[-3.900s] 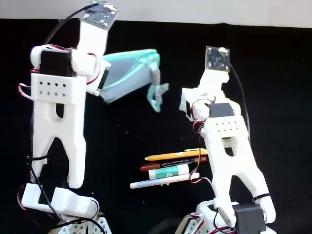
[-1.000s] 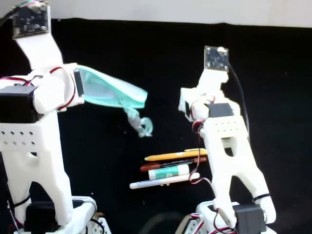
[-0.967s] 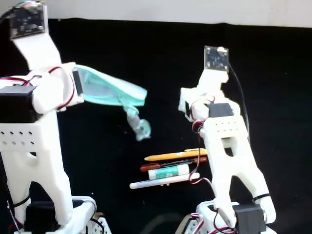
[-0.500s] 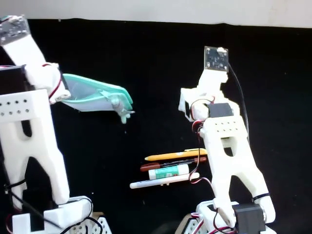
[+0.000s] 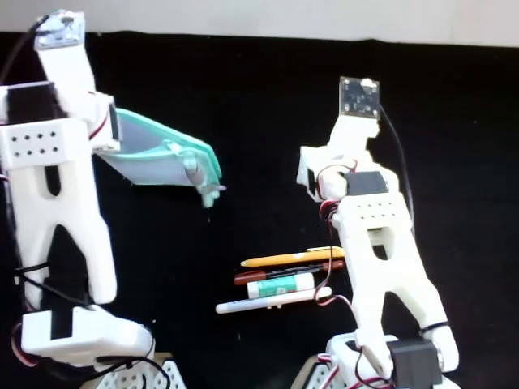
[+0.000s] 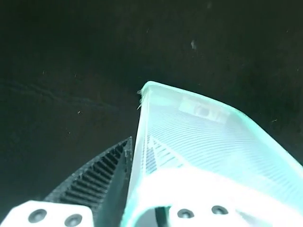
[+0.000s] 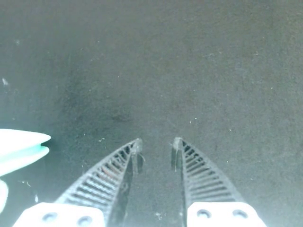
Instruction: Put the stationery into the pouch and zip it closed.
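A teal mesh pouch (image 5: pixel 158 154) hangs above the black table, held at one end by my left gripper (image 5: pixel 113 142), which is shut on it. Its zipper pull (image 5: pixel 207 191) dangles from the free end. Up close, the pouch (image 6: pixel 203 146) lies between the left fingers (image 6: pixel 102 182). The stationery lies in a row on the table at centre front: a yellow pen (image 5: pixel 292 258), a dark red pen (image 5: pixel 284 272), a glue stick (image 5: pixel 280 284) and a white pen (image 5: pixel 259 304). My right gripper (image 7: pixel 156 151) is open over bare black cloth, with the pouch's tip (image 7: pixel 21 144) off to one side.
The right arm (image 5: pixel 373 235) stands just right of the stationery, with a red cable (image 5: pixel 327 275) hanging over the pens' ends. The left arm's base (image 5: pixel 81 336) sits at front left. A pale wall edge (image 5: pixel 324 20) runs along the back.
The left arm has swung to the left and slightly forward with the pouch, then a little back and to the right. The pouch turned. The right arm and stationery stayed put.
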You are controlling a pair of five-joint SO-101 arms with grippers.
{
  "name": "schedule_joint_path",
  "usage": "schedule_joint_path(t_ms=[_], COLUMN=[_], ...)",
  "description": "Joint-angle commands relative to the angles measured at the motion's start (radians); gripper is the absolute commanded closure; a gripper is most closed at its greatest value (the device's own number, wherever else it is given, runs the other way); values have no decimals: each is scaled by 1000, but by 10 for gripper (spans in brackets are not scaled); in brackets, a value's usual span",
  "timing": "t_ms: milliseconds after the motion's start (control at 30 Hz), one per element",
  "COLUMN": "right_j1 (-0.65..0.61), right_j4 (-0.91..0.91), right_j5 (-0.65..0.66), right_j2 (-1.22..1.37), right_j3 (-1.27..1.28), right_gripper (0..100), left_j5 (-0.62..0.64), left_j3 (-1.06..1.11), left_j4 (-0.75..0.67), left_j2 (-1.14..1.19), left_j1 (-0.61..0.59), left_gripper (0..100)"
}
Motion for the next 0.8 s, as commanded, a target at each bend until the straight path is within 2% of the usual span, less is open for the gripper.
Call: schedule_joint_path(t_ms=[0,367,467,767], right_j1=[5,5,5,5], right_j4=[-4,-27,-70,-73], right_j5=[-11,-11,-11,-9], right_j2=[-4,-2,-4,-4], right_j3=[-4,12,45,47], right_gripper=[879,879,879,879], left_j5=[-60,-252,-275,-336], left_j3=[-12,-47,-104,-173], left_j4=[14,17,21,21], left_j2=[-5,-7,-7,-7], left_j1=[-7,-2,-2,-7], left_gripper=[917,893,859,860])
